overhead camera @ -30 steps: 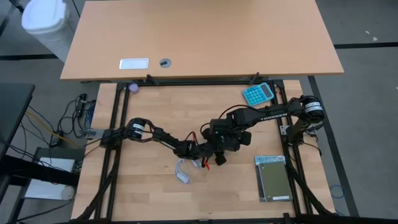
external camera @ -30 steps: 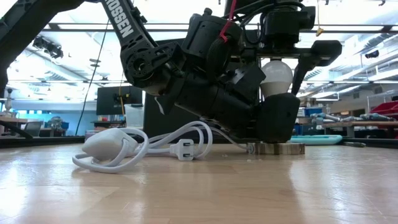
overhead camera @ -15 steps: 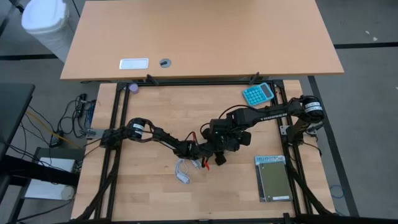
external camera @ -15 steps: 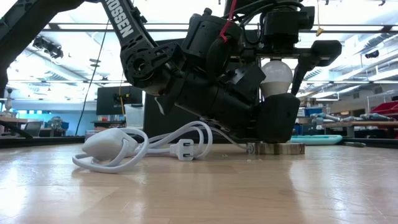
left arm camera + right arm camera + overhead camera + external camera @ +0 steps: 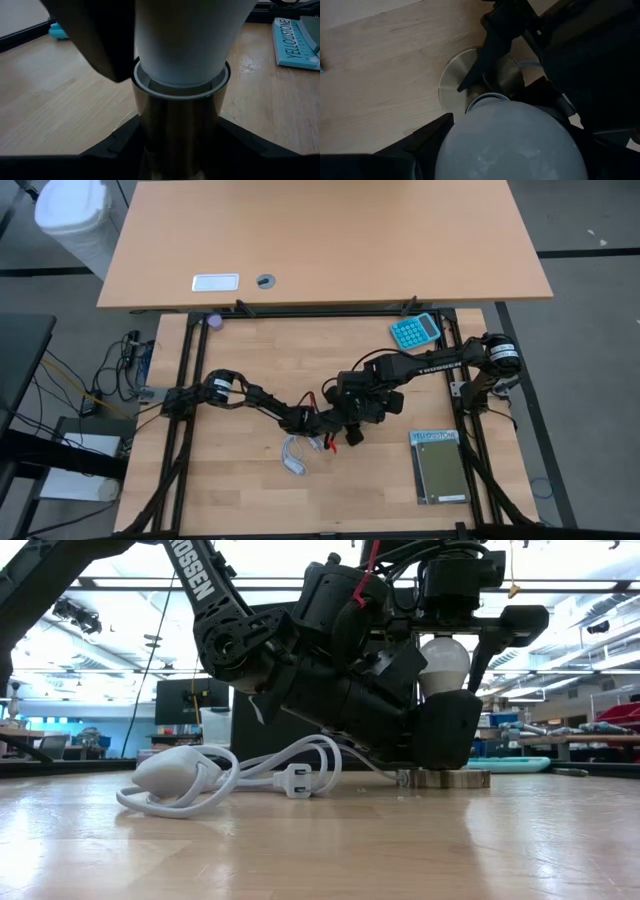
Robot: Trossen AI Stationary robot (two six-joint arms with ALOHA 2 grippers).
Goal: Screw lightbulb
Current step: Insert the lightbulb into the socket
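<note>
The white lightbulb (image 5: 443, 661) stands upright in a dark metal socket (image 5: 177, 120), whose round base disc (image 5: 451, 82) lies flat on the wooden table. The arms hide the bulb in the high view. My right gripper (image 5: 507, 150) is over the bulb and shut on it. My left gripper (image 5: 177, 147) is low beside the table top and shut on the socket below the bulb. Both grippers meet near the table's middle (image 5: 340, 420). My left gripper pinches the socket's upright stem (image 5: 175, 135) between its two fingers, just under the bulb's neck (image 5: 182, 55). The fingers come in about level with the table. The socket stands upright with its disc on the table. My right gripper holds the bulb's round globe (image 5: 510, 140) between its two fingers, from above, pointing down. The bulb stands upright with its lower end in the socket.
A coiled white cable with a plug (image 5: 225, 775) lies on the table just left of the socket, toward the near edge (image 5: 295, 455). A teal calculator (image 5: 415, 330) lies at the far right and a book (image 5: 440, 465) at the near right.
</note>
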